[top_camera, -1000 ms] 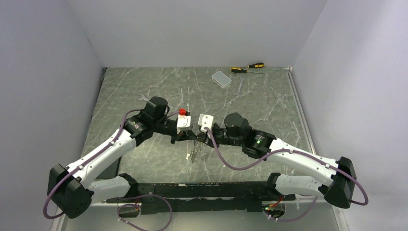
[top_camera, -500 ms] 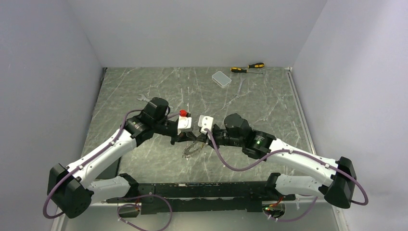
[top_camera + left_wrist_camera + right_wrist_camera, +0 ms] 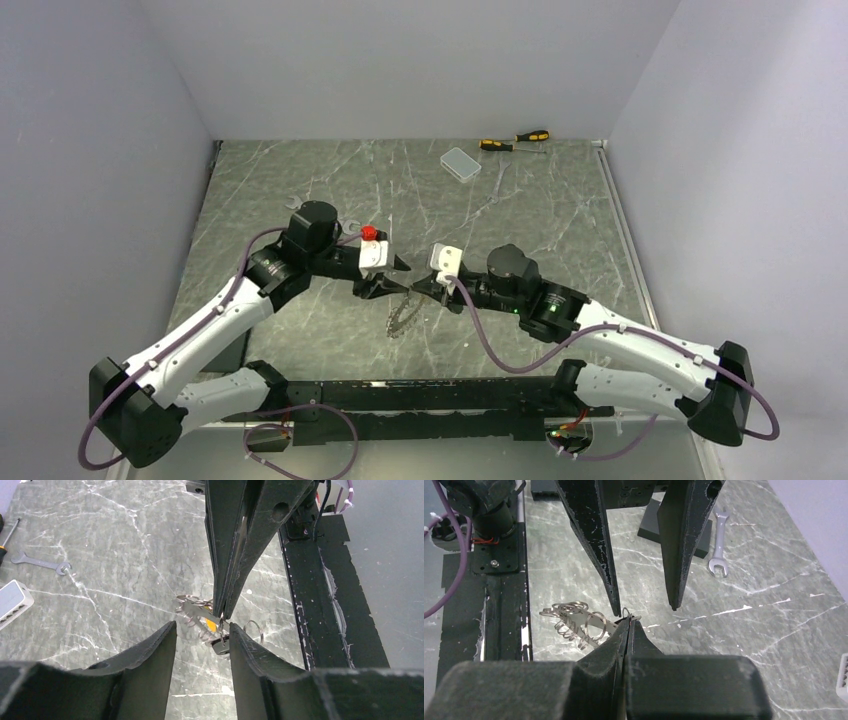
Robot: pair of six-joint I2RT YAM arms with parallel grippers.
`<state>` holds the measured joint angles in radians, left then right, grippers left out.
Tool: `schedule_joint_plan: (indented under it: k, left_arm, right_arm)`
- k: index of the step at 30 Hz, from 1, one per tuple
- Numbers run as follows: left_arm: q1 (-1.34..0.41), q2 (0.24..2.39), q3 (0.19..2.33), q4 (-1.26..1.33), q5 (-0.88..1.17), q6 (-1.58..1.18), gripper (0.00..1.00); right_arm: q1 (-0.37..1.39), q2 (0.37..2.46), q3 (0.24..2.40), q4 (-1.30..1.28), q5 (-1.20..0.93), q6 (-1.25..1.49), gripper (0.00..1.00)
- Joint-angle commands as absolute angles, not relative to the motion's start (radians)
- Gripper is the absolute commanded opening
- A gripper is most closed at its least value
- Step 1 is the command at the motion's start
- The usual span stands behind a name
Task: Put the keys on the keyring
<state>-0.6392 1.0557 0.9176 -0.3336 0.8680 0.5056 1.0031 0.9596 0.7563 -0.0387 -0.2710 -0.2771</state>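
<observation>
The keyring (image 3: 400, 318), a jagged silvery coil, dangles with the keys just below both grippers. My right gripper (image 3: 418, 290) is shut (image 3: 626, 622) and pinches a small wire ring at the top of the bunch. In the left wrist view the pale silver key (image 3: 196, 611), yellow head (image 3: 212, 625) and black head (image 3: 220, 645) hang under its tips. The coil (image 3: 566, 625) and silver key (image 3: 599, 626) show left of the tips. My left gripper (image 3: 385, 280) is open (image 3: 202, 627); its fingers straddle the bunch without gripping it.
A silver spanner (image 3: 297, 204) lies behind the left arm. A clear box (image 3: 461, 163) and two yellow-and-black screwdrivers (image 3: 515, 140) sit at the back. A flat black block (image 3: 650, 527) lies beyond the left fingers. The arms' black base rail (image 3: 420, 395) runs along the near edge.
My left gripper has opened and risen a little. My right gripper has barely moved, still shut on the bunch, which now hangs from it alone.
</observation>
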Motion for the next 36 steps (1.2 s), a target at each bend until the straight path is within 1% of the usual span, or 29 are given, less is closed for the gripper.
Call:
schedule_joint_plan:
  k: [1,10,23,25,27,36]
  left_arm:
    - [-0.628,1.042,0.907,-0.273,0.902,0.472,0.46]
    - [-0.620,1.048,0.908,-0.257,0.923,0.447,0.37]
    - [-0.618,1.062,0.902,-0.195,0.993,0.395,0.36]
    - [-0.618,1.061,0.900,-0.187,1.001,0.393,0.31]
    - [-0.618,1.064,0.903,-0.192,1.005,0.393,0.29]
    - [-0.618,1.062,0.904,-0.192,1.012,0.391,0.32]
  right_arm:
    - [1.006,0.915,0.745,0.092,-0.292,-0.258,0.00]
    - [1.006,0.850,0.705,0.171,-0.261,-0.252,0.00]
    - [1.006,0.839,0.679,0.258,-0.266,-0.213,0.00]
    - [1.006,0.839,0.680,0.262,-0.264,-0.212,0.00]
    - [1.006,0.838,0.678,0.267,-0.263,-0.212,0.00]
    - [1.006,0.845,0.685,0.261,-0.253,-0.222,0.00]
